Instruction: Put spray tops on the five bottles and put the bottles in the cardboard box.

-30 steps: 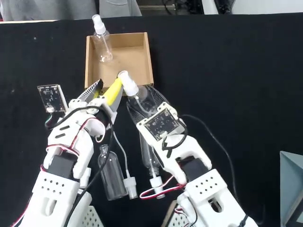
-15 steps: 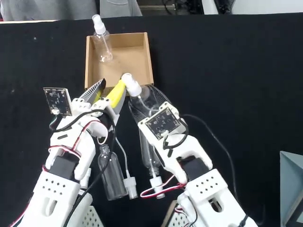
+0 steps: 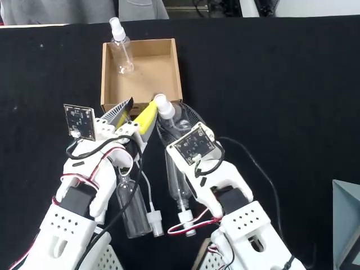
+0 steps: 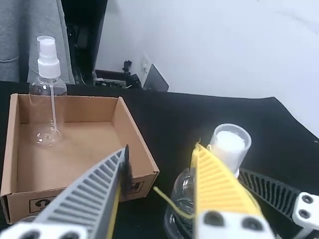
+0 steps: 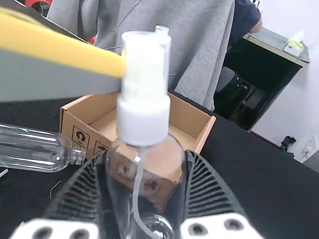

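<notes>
- The left gripper (image 3: 140, 105) is hovering with its yellow and grey jaws apart, just at 9 o'clock of the white spray top (image 3: 163, 106).
- The brown cardboard box (image 3: 152, 70), at 12 o'clock, is holding 1 capped clear bottle (image 3: 122, 56).
- The right gripper (image 3: 177, 120) is clamping a clear plastic bottle (image 5: 127, 164) wearing that top.
- Likely capping bottle 2; next, tightening the top, then lifting into the box.

Left arm (image 3: 79, 194): white printed shell, perforated base block, red-white and black cables looped alongside. Square dark circuit board (image 3: 79, 121) at wrist. Left gripper (image 3: 140, 106): yellow finger (image 4: 217, 186) and grey finger (image 4: 87, 191), both ribbed, screw holes at roots. Right arm (image 3: 239, 216): same white shell, black cable, red loop. Right gripper (image 3: 178, 119): black fan-ribbed fingers (image 5: 82, 191), white mounts.
</notes>
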